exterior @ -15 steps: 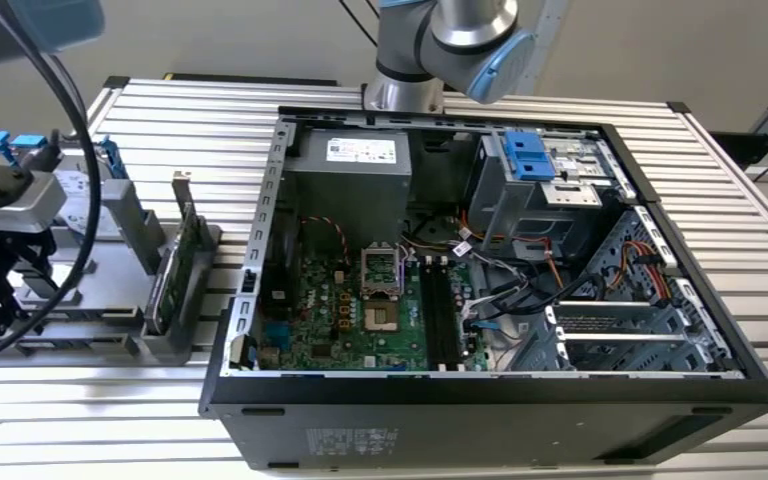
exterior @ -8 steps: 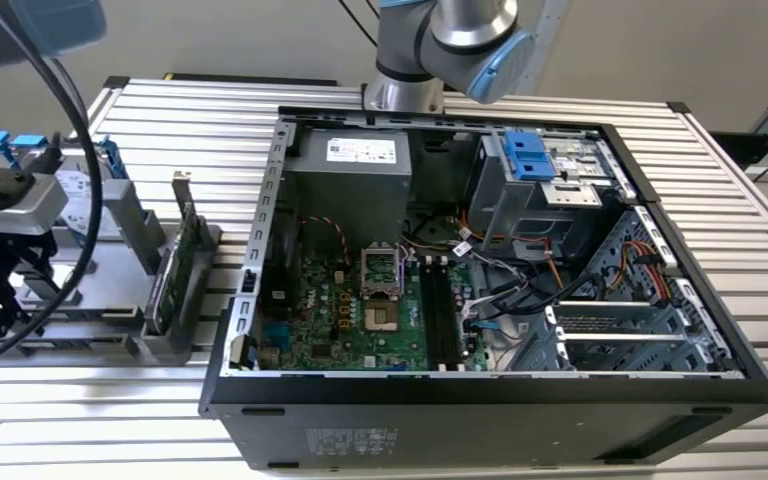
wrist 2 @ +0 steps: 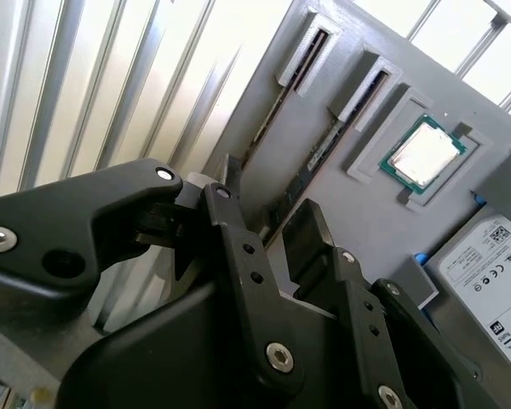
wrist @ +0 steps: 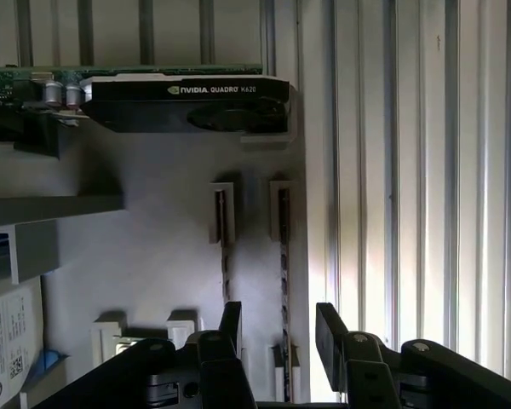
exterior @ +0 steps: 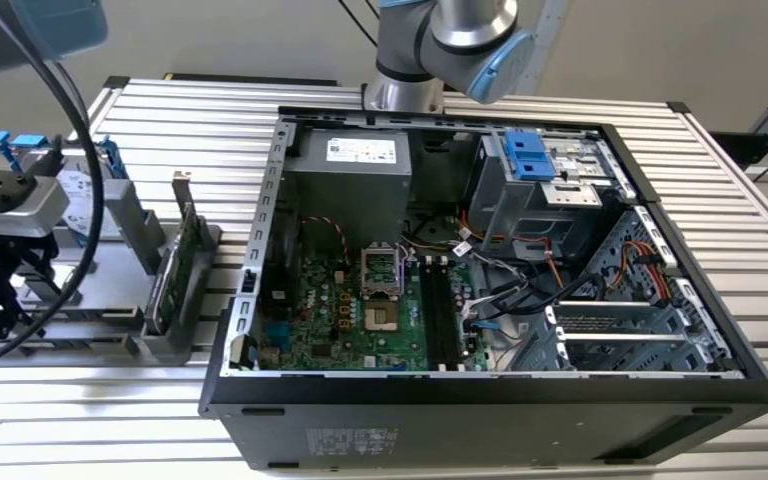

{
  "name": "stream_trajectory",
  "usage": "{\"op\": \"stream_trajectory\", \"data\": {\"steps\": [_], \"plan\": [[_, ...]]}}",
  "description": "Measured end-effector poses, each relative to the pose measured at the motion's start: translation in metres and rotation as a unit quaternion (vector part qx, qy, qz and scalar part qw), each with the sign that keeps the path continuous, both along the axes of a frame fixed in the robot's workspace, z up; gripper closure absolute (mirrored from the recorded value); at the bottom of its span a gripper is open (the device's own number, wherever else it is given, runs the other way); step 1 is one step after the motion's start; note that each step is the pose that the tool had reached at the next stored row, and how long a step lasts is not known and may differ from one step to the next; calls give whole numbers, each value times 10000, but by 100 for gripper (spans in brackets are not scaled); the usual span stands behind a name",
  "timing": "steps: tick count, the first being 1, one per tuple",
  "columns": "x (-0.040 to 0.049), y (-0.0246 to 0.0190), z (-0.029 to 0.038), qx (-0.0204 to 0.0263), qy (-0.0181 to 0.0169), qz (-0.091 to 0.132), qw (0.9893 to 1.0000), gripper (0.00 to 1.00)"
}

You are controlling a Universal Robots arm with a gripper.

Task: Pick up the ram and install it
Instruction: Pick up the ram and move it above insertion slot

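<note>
While wide open, gripper astride the edge-on ram.

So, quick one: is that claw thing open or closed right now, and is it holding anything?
Gripper: open, holding nothing; the ram stands between its fingers.

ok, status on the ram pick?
Gripper open, empty. Thin dark ram stick edge-up in grey slotted holder, lined up below gripper. Nothing in the way.
</note>
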State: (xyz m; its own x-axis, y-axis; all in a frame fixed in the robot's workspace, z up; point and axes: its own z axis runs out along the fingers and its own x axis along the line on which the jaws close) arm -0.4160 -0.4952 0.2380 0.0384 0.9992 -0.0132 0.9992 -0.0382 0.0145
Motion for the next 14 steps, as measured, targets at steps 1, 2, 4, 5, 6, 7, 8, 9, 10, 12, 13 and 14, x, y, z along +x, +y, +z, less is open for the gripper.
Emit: {"op": "stream_trajectory", "data": {"steps": [1,2,4,5,6,7,8,9,10,12,13,14], "plan": [[0,0,-3,-2,0,0,10000,0],[0,0,-7,-3,0,0,10000,0],[0,0,-13,-7,0,0,10000,0],[0,0,-16,-8,0,0,10000,0],[0,0,-20,-10,0,0,10000,0],[0,0,-23,-12,0,0,10000,0],[0,0,-26,-13,0,0,10000,0],[0,0,-29,-15,0,0,10000,0],[0,0,-33,-16,0,0,10000,0],[0,0,-39,-19,0,0,10000,0],[0,0,-43,-21,0,0,10000,0],[0,0,-46,-22,0,0,10000,0]]}}
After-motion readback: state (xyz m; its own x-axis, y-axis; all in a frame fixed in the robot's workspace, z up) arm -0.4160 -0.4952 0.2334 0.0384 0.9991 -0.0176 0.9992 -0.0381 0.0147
